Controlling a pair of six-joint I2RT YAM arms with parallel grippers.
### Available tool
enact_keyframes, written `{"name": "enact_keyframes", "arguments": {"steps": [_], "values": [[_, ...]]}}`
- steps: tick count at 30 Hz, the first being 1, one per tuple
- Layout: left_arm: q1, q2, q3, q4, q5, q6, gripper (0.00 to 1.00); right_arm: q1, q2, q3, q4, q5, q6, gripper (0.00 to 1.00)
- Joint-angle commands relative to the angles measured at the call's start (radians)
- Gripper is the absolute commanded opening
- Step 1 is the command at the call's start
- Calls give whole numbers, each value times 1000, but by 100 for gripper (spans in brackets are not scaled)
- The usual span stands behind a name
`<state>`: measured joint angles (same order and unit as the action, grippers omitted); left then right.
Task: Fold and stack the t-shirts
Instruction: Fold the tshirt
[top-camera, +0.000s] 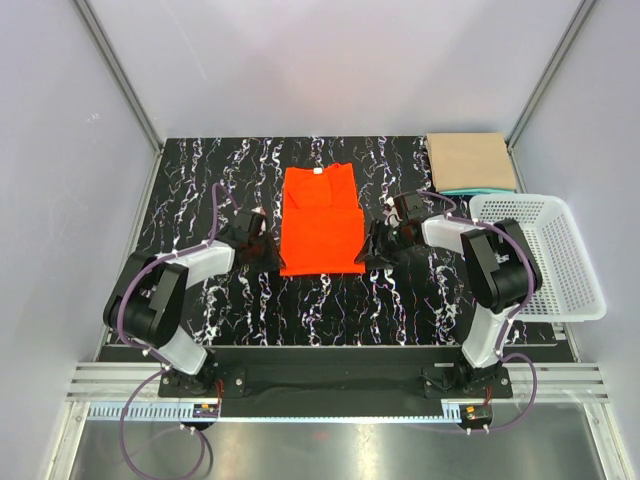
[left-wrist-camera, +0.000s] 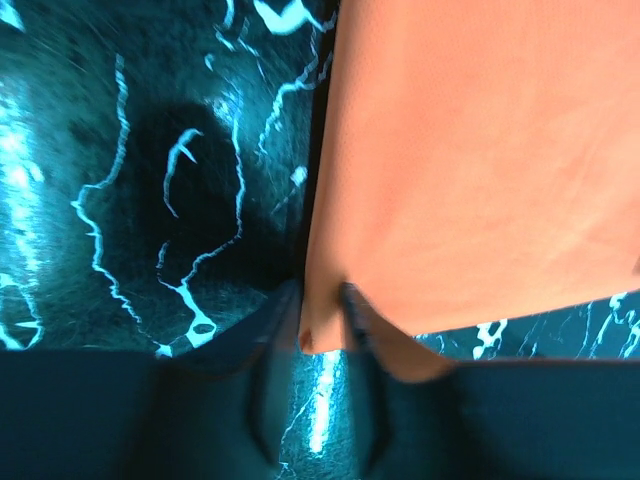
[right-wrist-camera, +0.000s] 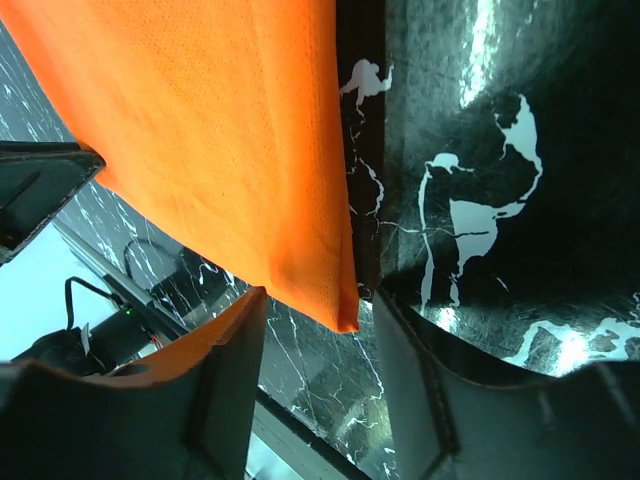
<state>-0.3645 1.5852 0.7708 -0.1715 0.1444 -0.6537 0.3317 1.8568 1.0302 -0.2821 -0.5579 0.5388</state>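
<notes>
Our left claw is down at the near left corner of the shirt. The corner tip lies between its jaws, which stand close on both sides of the cloth, but we cannot tell if they really pinch it. Our right claw is at the near right corner with its jaws apart. The corner tip hangs in the gap and nothing is gripped there. Beyond the claws the shirt lies flat on the table, and it looks folded in at the sides to a long strip, with the neck and its white label at the far end. To the right stands the basket. Behind it, in the far right corner, the tan shirt lies folded on the teal shirt, of which only a thin edge shows. We judge the orange cloth to be light, thin and limp, so it will sag and drape from any point where we hold it. The best hold seems to be the two near corners, deep enough to take all layers together. Both sides should then rise evenly, so that the hem can go over toward the neck. A shallow pinch may catch only the top layer or slip off, and the smooth table may let the whole shirt slide.
</notes>
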Motion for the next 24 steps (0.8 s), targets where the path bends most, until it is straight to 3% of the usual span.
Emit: {"name": "enact_keyframes", "arguments": {"steps": [1, 6, 9, 10, 11, 12, 13, 16, 20, 24], "values": [[-1, 4, -47, 3, 58, -15, 24, 9, 1, -56, -6, 101, -2, 54], [-1, -1, -62, -9, 49, -29, 0, 10, -21, -93, -2, 104, 6, 51], [-1, -4, -68, -14, 47, -34, 0, 10, -18, -108, -2, 112, 15, 52], [-1, -5, -70, -16, 44, -35, 0, 12, -19, -114, 1, 115, 21, 57], [-1, -7, -68, -20, 41, -34, 2, 10, -28, -127, 3, 118, 23, 59], [-1, -7, -67, -28, 32, -34, 9, 12, -36, -133, 6, 122, 26, 60], [-1, -8, -64, -45, 17, -34, 24, 12, -41, -137, 9, 127, 27, 60], [-1, -27, -76, -49, 1, -40, 42, 10, -41, -137, 15, 124, 26, 57], [-7, -50, -96, -45, -20, -46, 44, 10, -38, -142, 32, 133, 36, 42], [-33, -53, -100, -45, -37, -49, 44, 10, -25, -151, 53, 139, 33, 36]]}}
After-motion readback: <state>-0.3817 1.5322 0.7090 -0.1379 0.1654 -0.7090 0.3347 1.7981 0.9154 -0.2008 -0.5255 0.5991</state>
